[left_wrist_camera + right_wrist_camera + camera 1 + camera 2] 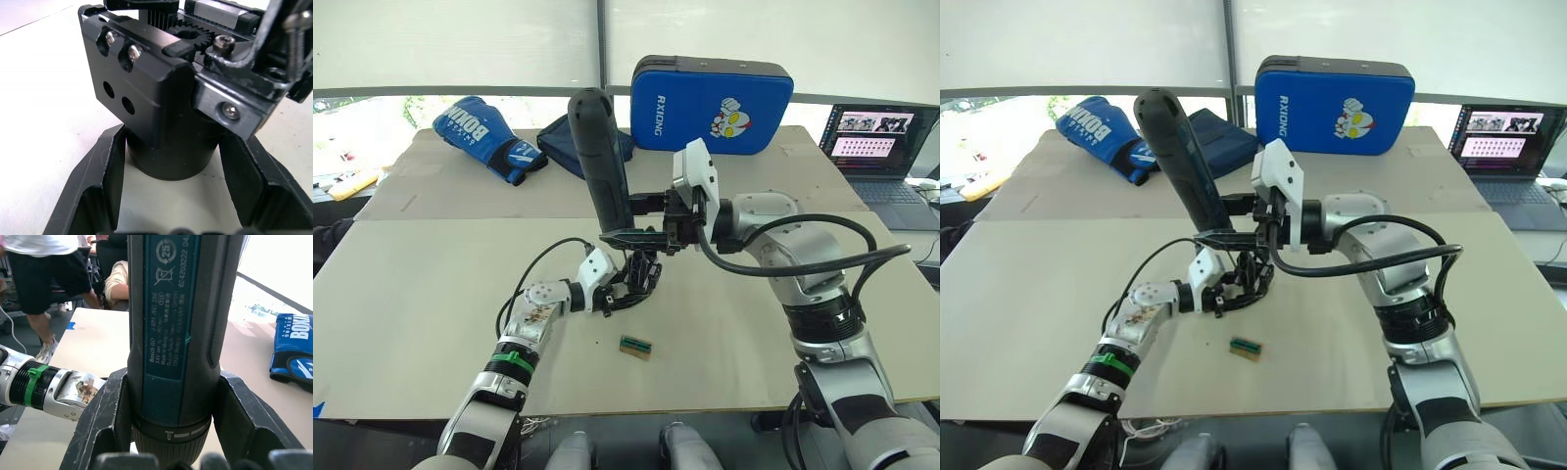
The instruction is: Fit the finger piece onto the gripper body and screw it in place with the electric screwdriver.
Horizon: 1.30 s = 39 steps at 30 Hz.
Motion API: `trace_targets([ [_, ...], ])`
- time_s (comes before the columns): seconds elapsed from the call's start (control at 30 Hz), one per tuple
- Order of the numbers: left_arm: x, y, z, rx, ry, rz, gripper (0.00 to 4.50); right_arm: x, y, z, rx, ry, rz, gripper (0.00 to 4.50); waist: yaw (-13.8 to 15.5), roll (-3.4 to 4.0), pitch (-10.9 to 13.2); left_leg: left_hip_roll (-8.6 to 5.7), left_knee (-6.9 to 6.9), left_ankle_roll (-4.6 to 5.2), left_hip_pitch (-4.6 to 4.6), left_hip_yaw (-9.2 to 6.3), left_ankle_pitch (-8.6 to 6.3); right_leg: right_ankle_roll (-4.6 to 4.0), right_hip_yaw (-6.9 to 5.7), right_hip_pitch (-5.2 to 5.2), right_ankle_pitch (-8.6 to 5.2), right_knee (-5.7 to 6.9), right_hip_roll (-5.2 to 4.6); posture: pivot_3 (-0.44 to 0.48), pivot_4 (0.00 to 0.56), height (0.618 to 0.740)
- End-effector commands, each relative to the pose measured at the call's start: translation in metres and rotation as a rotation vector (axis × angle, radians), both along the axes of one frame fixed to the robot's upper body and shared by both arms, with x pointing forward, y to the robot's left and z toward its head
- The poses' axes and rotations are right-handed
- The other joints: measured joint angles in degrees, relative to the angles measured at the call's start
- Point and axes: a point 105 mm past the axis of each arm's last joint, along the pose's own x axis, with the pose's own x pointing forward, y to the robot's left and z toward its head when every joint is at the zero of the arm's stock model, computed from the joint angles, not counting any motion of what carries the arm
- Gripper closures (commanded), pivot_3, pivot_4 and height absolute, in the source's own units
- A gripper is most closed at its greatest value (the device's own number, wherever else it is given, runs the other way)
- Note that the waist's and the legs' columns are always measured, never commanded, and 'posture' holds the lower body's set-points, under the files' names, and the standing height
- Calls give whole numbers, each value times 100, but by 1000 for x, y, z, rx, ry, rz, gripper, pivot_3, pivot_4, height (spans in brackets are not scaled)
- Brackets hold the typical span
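Left gripper (pixel 625 286): my fingers clamp the gripper body (pixel 161 98) at its round base, on the table (pixel 431 284).
Right gripper (pixel 641 233): my fingers are closed around the electric screwdriver (pixel 599 162), held near upright, bit end down over the gripper body.
Green-topped block (pixel 635 346): lies just in front, apart.

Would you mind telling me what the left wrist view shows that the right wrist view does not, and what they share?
The left wrist view shows the gripper body close up: its round base sits between the left gripper fingers, with screws and a toothed gear on top. The right wrist view shows the electric screwdriver clamped in the right gripper, plus people standing behind the table and a blue boxing glove. Both views show the light tabletop and a gripper closed on its part.
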Motion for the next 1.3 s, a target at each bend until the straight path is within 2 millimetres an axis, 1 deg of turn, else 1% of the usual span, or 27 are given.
trace_targets([
  [0.03, -2, 0, 4, -15, -3, -9, 2197, -4, 0, 8, 31, -47, 17, 2572, 0, 0, 0, 0, 0, 0, 0, 0, 0, 0, 0, 0, 0, 0, 0, 0, 150, 740],
  [0.43, -2, 2, 3, -11, 0, -6, 2197, -4, 1, 6, 33, -45, 15, 2572, -1, 0, 0, 0, -1, 0, 1, 0, 0, 0, 0, 0, 0, 0, 0, 0, 150, 740],
  [0.7, 0, 3, 3, -8, 2, -1, 2197, -12, 3, 6, 46, -27, 35, 2572, -3, 0, 0, 0, -1, 0, 1, -1, 0, 0, 0, 0, 0, 0, 0, 0, 150, 740],
  [0.97, 0, 3, 3, -7, 0, -2, 2197, -9, 1, 3, 44, -14, 13, 2572, -8, 0, 0, 0, -1, 0, 1, 0, 0, 0, 0, 0, 0, 0, 0, 0, 150, 740],
  [1.13, -1, 2, 2, -8, 0, -6, 2197, -8, 2, 6, 57, -17, 9, 2572, -8, 0, 0, 0, -1, 0, 1, -1, 0, 0, 0, 0, 0, 0, 0, 0, 150, 740],
  [1.3, -1, 2, 1, -5, 1, -9, 2197, -9, 2, 15, 55, -44, 18, 2572, -9, 0, 0, 0, -1, 0, 1, -1, 0, 0, 0, 0, 0, 0, 0, 0, 150, 740],
])
